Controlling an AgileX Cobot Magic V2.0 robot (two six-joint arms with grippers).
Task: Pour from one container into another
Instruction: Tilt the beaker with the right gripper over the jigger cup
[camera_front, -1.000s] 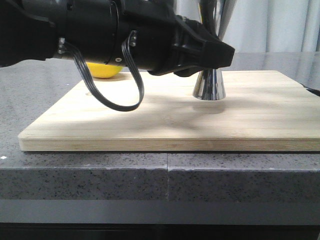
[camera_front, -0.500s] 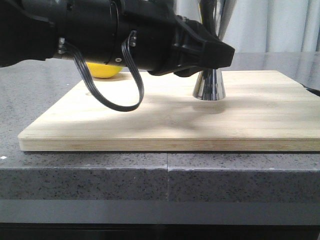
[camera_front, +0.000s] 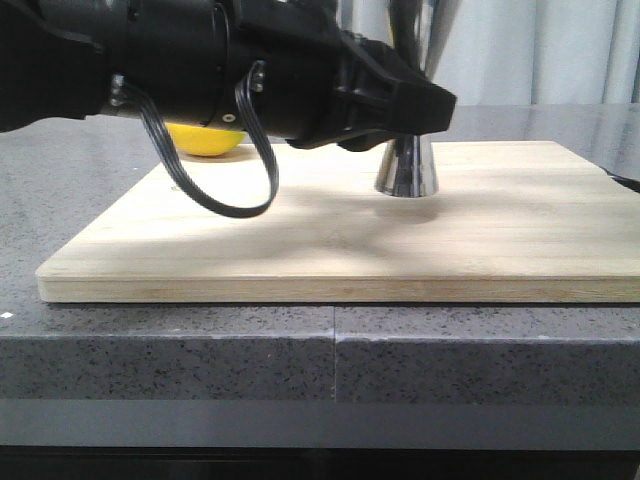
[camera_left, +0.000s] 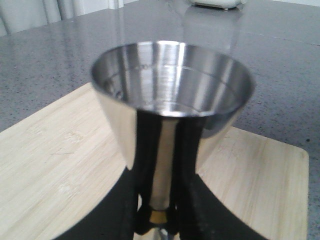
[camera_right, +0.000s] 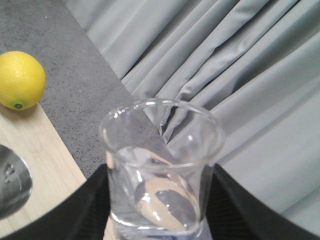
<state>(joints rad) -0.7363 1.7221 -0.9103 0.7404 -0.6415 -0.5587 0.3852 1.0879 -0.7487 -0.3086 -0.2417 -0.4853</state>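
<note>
Grey curtains behind, pale bamboo board (camera_front: 330, 250) below: the left gripper (camera_left: 162, 212) clamps the shiny steel hourglass jigger (camera_front: 405, 170) mid-board, the right gripper (camera_right: 155, 220) clamps the small clear glass beaker (camera_right: 160, 170) aloft. Tip slowly, lip centred over that 1 cup.

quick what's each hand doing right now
Left hand: closed on the steel jigger, around its narrow waist.
Right hand: closed on the glass beaker, holding it tipped toward the jigger.
</note>
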